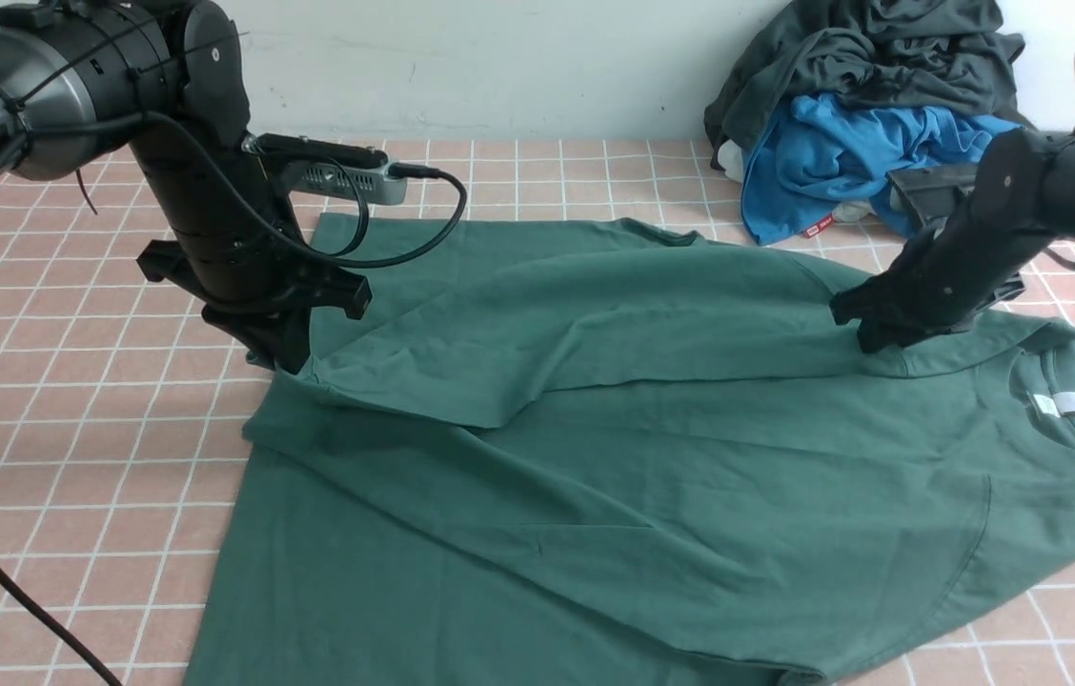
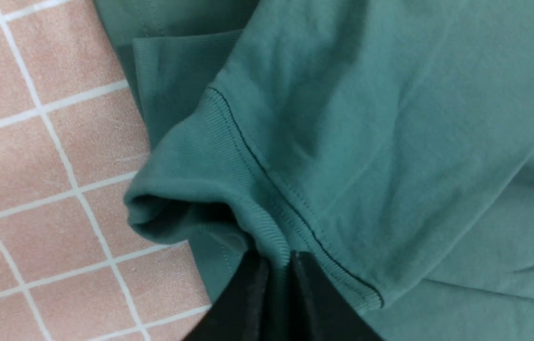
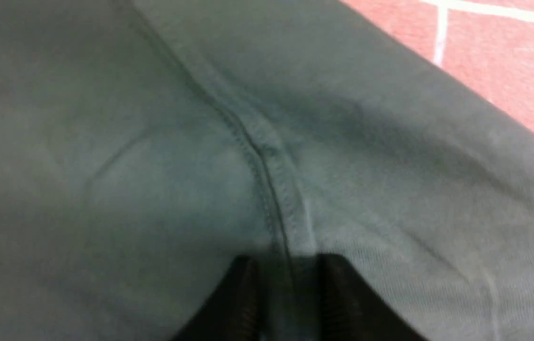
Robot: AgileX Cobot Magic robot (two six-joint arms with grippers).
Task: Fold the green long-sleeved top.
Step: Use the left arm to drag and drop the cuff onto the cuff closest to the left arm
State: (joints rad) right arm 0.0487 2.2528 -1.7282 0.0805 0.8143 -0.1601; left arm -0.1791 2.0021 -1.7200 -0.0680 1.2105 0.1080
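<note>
left claw (image 2: pixel 274 289) pinching green top (image 1: pixel 642 476), right claw's (image 1: pixel 866 333) grip unclear, blue garment (image 1: pixel 862 157) near

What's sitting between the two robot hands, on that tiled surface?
In the front view, the green top spans the stretch between the left gripper and the right gripper.

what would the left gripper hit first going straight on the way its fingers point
The green top: the left gripper points down at it and already has a fold of it between its fingers. Right behind that probably comes more of the top or the table; depth is unclear.
</note>
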